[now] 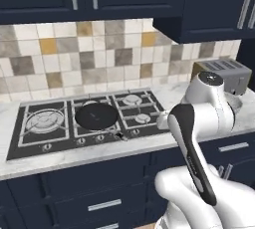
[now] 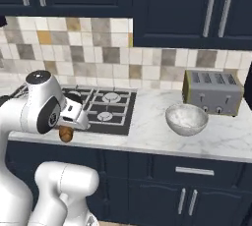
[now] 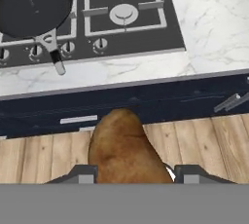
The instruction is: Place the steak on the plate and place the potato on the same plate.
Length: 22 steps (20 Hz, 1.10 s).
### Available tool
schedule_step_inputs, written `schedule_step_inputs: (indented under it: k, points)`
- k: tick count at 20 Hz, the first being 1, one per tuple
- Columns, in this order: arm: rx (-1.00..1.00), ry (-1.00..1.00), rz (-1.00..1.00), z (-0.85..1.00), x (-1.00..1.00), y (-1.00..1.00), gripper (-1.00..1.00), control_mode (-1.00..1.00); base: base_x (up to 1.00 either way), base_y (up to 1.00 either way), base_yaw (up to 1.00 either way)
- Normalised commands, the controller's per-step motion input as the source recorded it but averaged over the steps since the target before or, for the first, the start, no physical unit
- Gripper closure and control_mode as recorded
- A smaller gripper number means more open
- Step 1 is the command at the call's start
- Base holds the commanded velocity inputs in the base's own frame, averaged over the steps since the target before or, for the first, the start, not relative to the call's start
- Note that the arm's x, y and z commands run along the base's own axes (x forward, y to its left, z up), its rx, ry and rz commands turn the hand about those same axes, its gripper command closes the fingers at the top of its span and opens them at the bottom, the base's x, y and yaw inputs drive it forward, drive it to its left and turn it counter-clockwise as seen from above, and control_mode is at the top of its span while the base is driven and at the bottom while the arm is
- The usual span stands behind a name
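Observation:
My gripper (image 3: 131,173) is shut on the potato (image 3: 124,147), a brown-orange oblong lump that sticks out between the two dark fingers (image 3: 82,173). In the right base view the potato (image 2: 65,134) hangs under the hand, with the gripper (image 2: 67,129) just in front of the counter's front edge, in front of the hob (image 2: 106,107). Seen from the hand, the potato is over the wooden floor and the navy drawer fronts, short of the counter. The steak and the plate are out of view.
A black frying pan (image 1: 96,116) sits on the hob's middle burner, its handle (image 3: 54,55) pointing at the counter edge. A clear glass bowl (image 2: 186,119) and a grey toaster (image 2: 212,91) stand on the marble counter (image 2: 147,127) to the right. Navy cabinets hang overhead.

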Motion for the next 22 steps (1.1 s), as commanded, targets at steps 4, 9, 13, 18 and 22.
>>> schedule_step_inputs:
  k: [4,9,13,18,22]
  points:
    - [0.00,0.00,0.00,0.00,0.00,0.00,1.00,1.00,0.11,1.00,0.07]
    - [0.00,0.00,0.00,0.00,0.00,0.00,1.00,1.00,0.32,1.00,0.10]
    - [0.00,0.00,0.00,0.00,0.00,0.00,1.00,1.00,0.37,1.00,0.08]
    - [0.00,0.00,0.00,0.00,0.00,0.00,1.00,1.00,0.37,1.00,0.08]
    - [0.00,0.00,0.00,0.00,0.00,0.00,1.00,1.00,0.34,1.00,0.05]
